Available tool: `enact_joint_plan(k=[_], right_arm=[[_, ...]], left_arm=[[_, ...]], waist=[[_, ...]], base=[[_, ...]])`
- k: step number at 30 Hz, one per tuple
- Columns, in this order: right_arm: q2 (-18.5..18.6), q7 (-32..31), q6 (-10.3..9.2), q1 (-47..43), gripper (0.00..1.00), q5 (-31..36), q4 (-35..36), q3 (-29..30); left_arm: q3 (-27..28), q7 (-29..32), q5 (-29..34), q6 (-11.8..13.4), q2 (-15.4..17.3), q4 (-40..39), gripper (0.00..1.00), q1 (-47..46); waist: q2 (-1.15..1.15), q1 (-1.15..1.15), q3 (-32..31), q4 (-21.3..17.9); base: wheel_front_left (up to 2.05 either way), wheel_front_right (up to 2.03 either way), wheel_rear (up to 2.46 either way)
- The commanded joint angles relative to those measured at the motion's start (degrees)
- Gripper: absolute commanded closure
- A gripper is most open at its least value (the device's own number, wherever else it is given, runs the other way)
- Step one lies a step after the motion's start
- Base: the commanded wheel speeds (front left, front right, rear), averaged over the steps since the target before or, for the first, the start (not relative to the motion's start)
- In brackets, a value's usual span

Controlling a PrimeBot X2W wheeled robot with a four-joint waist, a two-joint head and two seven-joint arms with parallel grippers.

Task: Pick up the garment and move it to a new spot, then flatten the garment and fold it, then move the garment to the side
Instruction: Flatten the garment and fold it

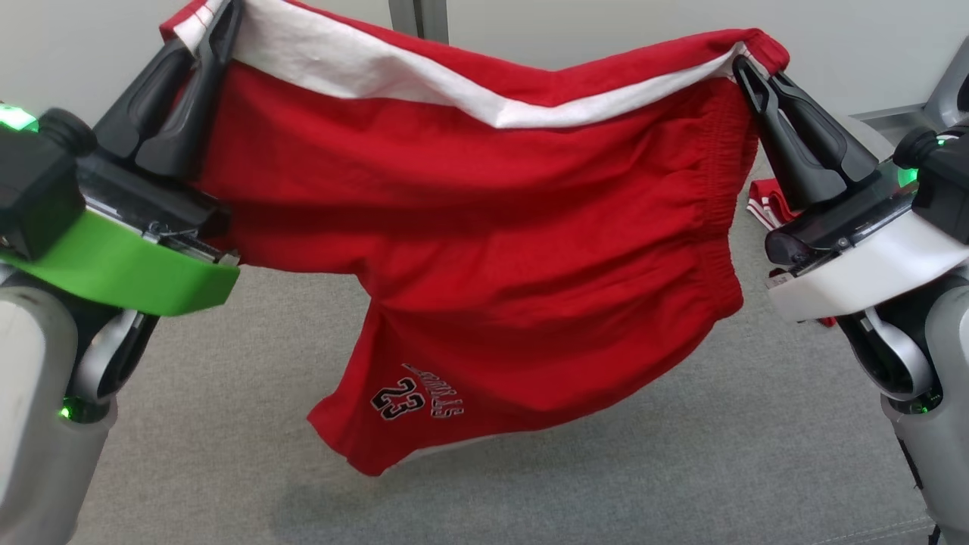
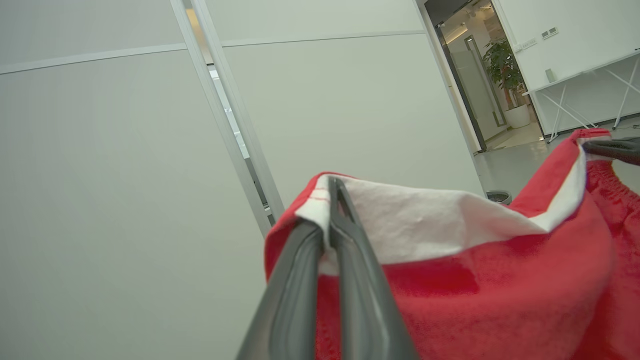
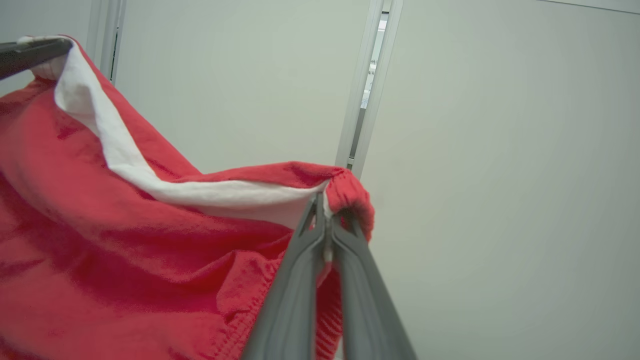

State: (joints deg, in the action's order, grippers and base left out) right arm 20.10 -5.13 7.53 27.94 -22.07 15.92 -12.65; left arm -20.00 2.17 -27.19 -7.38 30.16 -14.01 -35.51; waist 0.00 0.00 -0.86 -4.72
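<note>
Head view shows a red garment [image 1: 492, 227], a pair of shorts with a white lining, hanging spread between the two arms above the grey table [image 1: 227, 454]. The left gripper [image 1: 216, 23] is clenched on the upper left corner of the cloth, its dark fingers pinching red edge and white lining together. The right gripper [image 1: 746, 68] is clamped on the gathered waistband at the upper right corner. Between the two grips the top edge sags a little, and the white lining folds outward over the red. One leg hangs lowest, with a "23" print [image 1: 399, 400] near its hem, clear of the table.

Just behind the right gripper, a red-and-white striped cloth [image 1: 764, 208] lies on the table.

Left wrist view shows the left gripper's fingers [image 2: 345, 250] closed on the white-lined corner. Right wrist view shows the other pair [image 3: 300, 270] squeezed shut on the red waistband.
</note>
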Motion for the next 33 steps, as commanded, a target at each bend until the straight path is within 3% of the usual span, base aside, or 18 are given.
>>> enact_joint_plan(k=[1, 5, 11, 15, 22, 28, 33], right_arm=[[0.3, -1.0, -0.09, -0.3, 1.0, 0.4, 0.2, 0.4], [-0.8, -2.7, -0.09, 1.8, 1.0, -1.6, -2.3, -0.4], [-2.6, -0.4, -0.09, 12.8, 1.0, -3.1, -13.7, -4.8], [-5.3, 5.1, -0.09, 25.2, 1.0, -1.5, -24.4, -7.4], [-10.1, 16.6, -0.09, 42.4, 1.0, 2.1, -43.2, -9.4], [-12.1, 19.9, -0.09, 42.5, 1.0, 2.0, -52.3, -13.3], [-11.3, 20.3, -0.09, 37.6, 1.0, 2.0, -52.8, -16.5]], left_arm=[[0.3, 0.6, -1.2, 0.0, 0.1, 0.9, 1.0, -1.2], [-0.3, 1.7, -3.9, -0.1, -0.3, 4.4, 1.0, -3.6], [-4.4, 1.1, -5.9, -0.1, -0.7, 13.0, 1.0, -11.7], [-7.7, -1.8, -5.8, -0.2, -0.6, 20.9, 1.0, -21.6], [-10.0, -11.8, -5.2, -0.2, -4.5, 35.6, 1.0, -37.4], [-13.8, -16.1, -9.7, -0.2, -7.1, 41.3, 1.0, -36.1], [-16.8, -17.2, -13.1, -0.2, -6.9, 40.9, 1.0, -29.8]], waist=[[0.0, 0.0, 1.1, -0.1], [0.0, 0.0, 5.0, 0.2], [0.0, 0.0, 13.2, 0.4], [0.0, 0.0, 17.8, 0.2], [0.0, 0.0, 23.4, 0.5], [0.0, 0.0, 26.2, 1.6], [0.0, 0.0, 26.9, 2.4]], base=[[0.0, 0.0, 0.0], [0.0, 0.0, 0.0], [0.0, 0.0, 0.0], [0.0, 0.0, 0.0], [0.0, 0.0, 0.0], [0.0, 0.0, 0.0], [0.0, 0.0, 0.0]])
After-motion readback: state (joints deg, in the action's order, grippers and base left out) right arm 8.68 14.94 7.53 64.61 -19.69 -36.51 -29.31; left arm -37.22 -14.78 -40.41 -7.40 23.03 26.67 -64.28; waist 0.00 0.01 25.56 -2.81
